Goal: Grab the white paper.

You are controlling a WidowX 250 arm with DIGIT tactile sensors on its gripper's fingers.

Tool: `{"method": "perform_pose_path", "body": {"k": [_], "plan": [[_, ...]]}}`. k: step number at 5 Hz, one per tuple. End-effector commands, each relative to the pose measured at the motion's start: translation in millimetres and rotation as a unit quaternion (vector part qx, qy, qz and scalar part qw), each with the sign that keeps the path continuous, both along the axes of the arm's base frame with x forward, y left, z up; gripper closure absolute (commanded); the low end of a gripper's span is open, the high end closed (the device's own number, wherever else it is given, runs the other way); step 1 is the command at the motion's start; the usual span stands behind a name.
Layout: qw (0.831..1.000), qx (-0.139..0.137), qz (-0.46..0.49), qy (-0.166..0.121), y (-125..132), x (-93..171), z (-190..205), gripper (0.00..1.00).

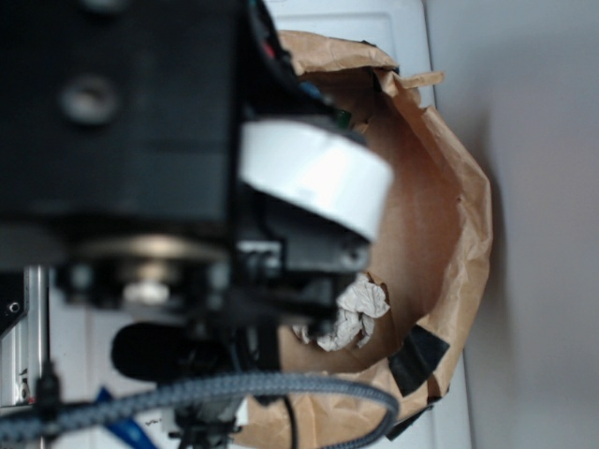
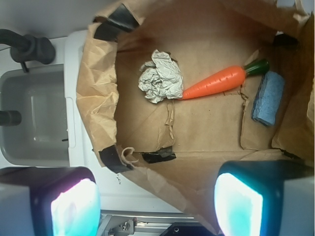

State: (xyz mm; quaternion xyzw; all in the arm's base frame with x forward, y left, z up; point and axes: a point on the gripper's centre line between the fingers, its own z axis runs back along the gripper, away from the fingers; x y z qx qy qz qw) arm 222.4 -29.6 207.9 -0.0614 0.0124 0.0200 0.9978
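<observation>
Nearest the wrist camera: two glowing finger pads of the end effector (image 2: pixel 152 204), one at lower left (image 2: pixel 74 206), one at lower right (image 2: pixel 238 204). Set wide apart, nothing held between them. Positioned above the near edge of the brown paper bag (image 2: pixel 101 98), clear of all contents.

Bag lying opened out, walls crumpled and raised around a flat creased floor. Patches of black tape (image 2: pixel 160 156) noted along the near rim and at the upper left corner.

White paper (image 2: pixel 160 76) found on the bag floor, upper left of centre in the wrist view. Crumpled into a wrinkled grey-white ball, resting free, not gripped. Right edge just beside or touching the tip of the orange carrot (image 2: pixel 216 82); contact not certain.

Carrot lying flat on the bag floor, tip toward the paper ball, green top pointing up and right. Blue sponge (image 2: pixel 268 98) placed just beyond the green top, against the right wall of the bag.

Grey sink basin (image 2: pixel 34 118) observed left of the bag, with a dark faucet (image 2: pixel 29 48) above it.

Exterior view: largely blocked by the blurred black robot arm (image 1: pixel 122 112) and a white roll-shaped part (image 1: pixel 314 173). Grey braided cable (image 1: pixel 234 388) running across the bottom. White paper (image 1: pixel 351 313) partly visible below the arm, on the bag (image 1: pixel 440 215) floor. End effector itself not distinguishable in this view.
</observation>
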Motion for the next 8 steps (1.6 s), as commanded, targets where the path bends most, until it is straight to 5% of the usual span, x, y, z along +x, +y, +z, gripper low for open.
{"method": "perform_pose_path", "body": {"k": [1,2,4,5,8], "plan": [[1.0,-0.002,0.008,-0.029,2.0,4.7,12.9,0.0],[0.997,-0.014,0.001,-0.071,-4.5,25.4,-11.2,0.0],[0.995,-0.023,0.008,-0.099,-6.5,61.6,-44.8,0.0],[0.993,0.017,0.024,-0.115,-7.9,70.6,-72.3,0.0],[0.99,0.07,0.03,-0.116,-33.3,84.3,-152.8,0.0]]}}
